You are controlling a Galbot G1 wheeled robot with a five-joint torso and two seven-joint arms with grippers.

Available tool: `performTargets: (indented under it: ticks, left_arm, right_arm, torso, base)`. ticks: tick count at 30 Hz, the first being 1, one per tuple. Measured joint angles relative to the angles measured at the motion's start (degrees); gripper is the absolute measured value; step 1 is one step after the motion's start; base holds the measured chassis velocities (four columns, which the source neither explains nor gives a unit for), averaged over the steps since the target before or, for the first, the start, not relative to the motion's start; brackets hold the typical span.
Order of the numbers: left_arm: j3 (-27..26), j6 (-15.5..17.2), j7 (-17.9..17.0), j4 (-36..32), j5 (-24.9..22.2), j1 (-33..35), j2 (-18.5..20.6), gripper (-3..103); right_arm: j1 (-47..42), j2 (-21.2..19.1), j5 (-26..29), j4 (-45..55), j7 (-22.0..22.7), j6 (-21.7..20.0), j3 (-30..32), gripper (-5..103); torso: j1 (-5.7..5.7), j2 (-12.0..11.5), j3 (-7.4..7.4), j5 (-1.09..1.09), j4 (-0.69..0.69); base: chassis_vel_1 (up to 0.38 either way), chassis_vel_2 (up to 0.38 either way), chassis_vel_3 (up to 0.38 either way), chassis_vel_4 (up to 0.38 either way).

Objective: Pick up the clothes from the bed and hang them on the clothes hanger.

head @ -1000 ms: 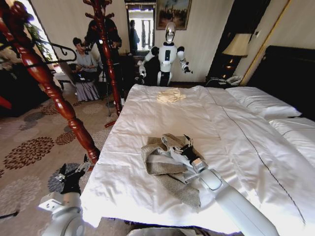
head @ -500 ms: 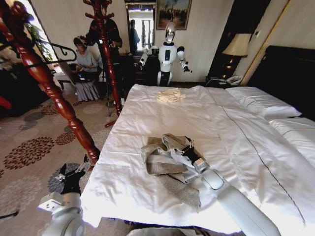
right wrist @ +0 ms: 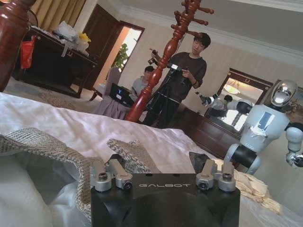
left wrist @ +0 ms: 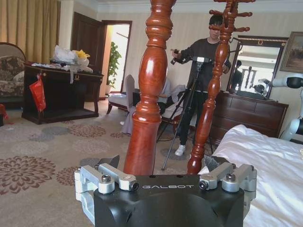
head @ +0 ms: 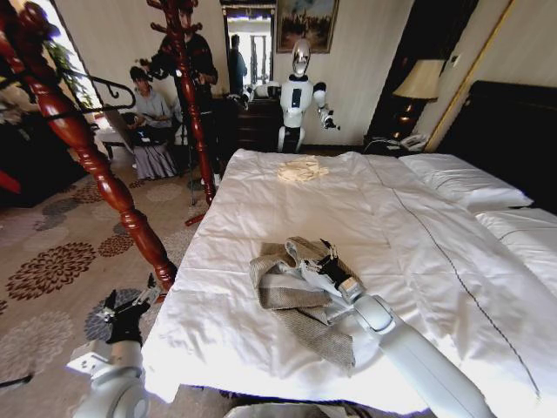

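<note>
Across the white bed [head: 287, 200] near its foot edge lies the crumpled herringbone jacket [head: 296, 296], and the right pincer [head: 324, 261] sits right on top of its far folds, spread wide with fabric between the tips, while the left pincer [head: 130, 306] idles well off beside the coat stand.

R gripper [head: 324, 261] low, L gripper [head: 130, 306] parked
</note>
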Motion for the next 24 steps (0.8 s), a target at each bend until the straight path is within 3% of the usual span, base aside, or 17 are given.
performTargets:
  ticks: [1,5,7,9,10,11,13,17,22,24]
  left_arm:
    - [0.0,0.0,0.0,0.0,0.0,0.0,0.0,100]
    - [0.1,0.0,0.0,0.1,0.0,-0.1,0.1,100]
    - [0.1,0.0,0.0,0.1,0.0,-0.1,0.1,100]
    - [0.0,0.0,0.0,0.1,0.0,-0.1,0.1,100]
    - [0.0,0.0,0.0,0.1,0.0,-0.1,0.1,100]
    - [0.0,-0.1,0.0,0.1,-0.1,-0.2,0.1,100]
    - [0.1,-0.1,0.0,0.1,-0.1,-0.2,0.0,100]
    - [0.2,-0.1,0.0,0.1,-0.1,-0.2,-0.2,100]
    - [0.2,-0.1,0.0,0.0,-0.1,-0.2,-0.2,100]
    - [0.2,-0.1,0.0,-0.2,-0.1,-0.2,-0.2,100]
  right_arm:
    - [0.0,0.0,0.0,0.0,0.0,0.0,0.0,74]
    - [0.1,0.0,0.1,-0.6,-0.2,0.1,1.1,53]
    - [0.1,0.0,0.2,-0.6,-0.2,0.1,1.3,53]
    - [-0.1,0.0,0.9,-0.5,-0.5,0.1,1.8,42]
    - [-0.2,0.0,1.2,-0.5,-0.7,0.1,2.0,42]
    - [-0.5,-0.2,2.0,-0.2,-1.1,0.1,2.4,31]
    - [-0.8,-0.3,2.5,-0.1,-1.3,0.1,2.6,31]
    - [-1.9,-0.9,6.4,1.0,-1.8,0.2,3.4,10]
    - [-2.6,-1.4,10.5,2.3,-3.1,0.5,4.2,2]
    - [-3.2,-1.7,15.1,3.6,-4.5,0.6,4.8,1]
  torso:
    - [0.00,0.0,0.00,0.00,0.00]
    - [0.00,0.0,0.00,0.00,0.00]
    - [0.00,0.0,0.00,0.00,0.00]
    - [0.00,0.0,0.00,0.00,0.00]
    - [0.00,0.0,0.00,0.00,0.00]
    - [0.00,0.0,0.00,0.00,0.00]
    - [0.00,0.0,0.00,0.00,0.00]
    - [0.00,0.0,0.00,0.00,0.00]
    - [0.00,0.0,0.00,0.00,0.00]
    - [0.00,0.0,0.00,0.01,0.00]
  base:
    - [0.000,0.000,0.000,0.000]
    - [0.000,0.000,0.000,0.000]
    - [0.000,0.000,0.000,0.000]
    - [0.000,0.000,0.000,0.000]
    - [0.000,0.000,0.000,0.000]
    - [0.000,0.000,0.000,0.000]
    - [0.000,0.000,0.000,0.000]
    - [0.000,0.000,0.000,0.000]
    - [0.000,0.000,0.000,0.000]
    - [0.000,0.000,0.000,0.000]
